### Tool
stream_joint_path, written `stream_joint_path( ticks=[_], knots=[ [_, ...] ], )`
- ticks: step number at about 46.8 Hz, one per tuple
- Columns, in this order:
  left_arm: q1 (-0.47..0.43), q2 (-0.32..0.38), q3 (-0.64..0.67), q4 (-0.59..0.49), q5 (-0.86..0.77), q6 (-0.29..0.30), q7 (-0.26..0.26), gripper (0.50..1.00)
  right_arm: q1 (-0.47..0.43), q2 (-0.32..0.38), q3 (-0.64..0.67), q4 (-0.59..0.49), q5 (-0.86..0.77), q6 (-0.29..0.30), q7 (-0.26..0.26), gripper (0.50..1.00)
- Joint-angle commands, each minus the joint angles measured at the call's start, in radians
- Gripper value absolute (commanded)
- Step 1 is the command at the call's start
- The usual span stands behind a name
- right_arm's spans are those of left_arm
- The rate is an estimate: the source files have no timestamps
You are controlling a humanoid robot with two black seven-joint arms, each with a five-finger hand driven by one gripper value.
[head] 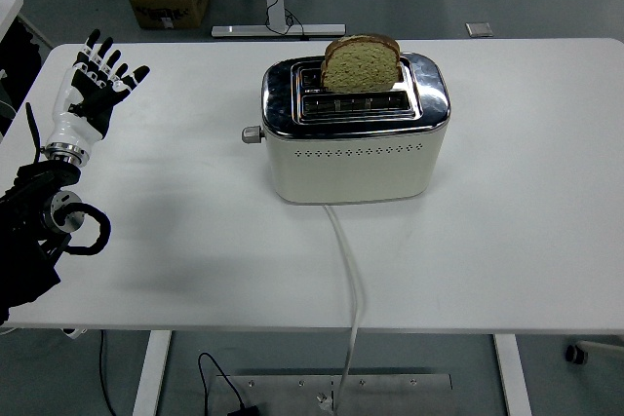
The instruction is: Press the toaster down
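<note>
Cream toaster, chrome top, bread upright.

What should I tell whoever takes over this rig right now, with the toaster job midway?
Left hand: open, fingers spread, raised over the table's left part, well clear of the toaster.
Right hand: not in view.
Toaster: mid-table, its lever on the left end, facing the left hand; cord runs off the near edge.
Bread slice: stands high in the far slot.
Done: nothing pressed, by the look of the raised bread.
Left: move the left hand to the lever and push it down.
</note>
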Motion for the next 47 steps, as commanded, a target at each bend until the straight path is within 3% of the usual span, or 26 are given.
stream_joint_path(
  ticks=[1, 9, 20, 47],
  knots=[
    [-0.008, 0.006, 0.0, -0.002, 0.037, -0.003, 0.0, 1.0, 0.0, 0.0, 0.0, 0.0, 0.0, 0.0, 0.0, 0.998],
    [-0.011, 0.05, 0.003, -0.002, 0.182, -0.046, 0.0, 1.0, 0.0, 0.0, 0.0, 0.0, 0.0, 0.0, 0.0, 0.998],
    [-0.015, 0.075, 0.005, -0.016, 0.346, -0.05, 0.0, 1.0, 0.0, 0.0, 0.0, 0.0, 0.0, 0.0, 0.0, 0.998],
    [0.0, 0.253, 0.037, -0.298, 0.809, -0.044, 0.0, 1.0, 0.0, 0.0, 0.0, 0.0, 0.0, 0.0, 0.0, 0.998]
  ],
)
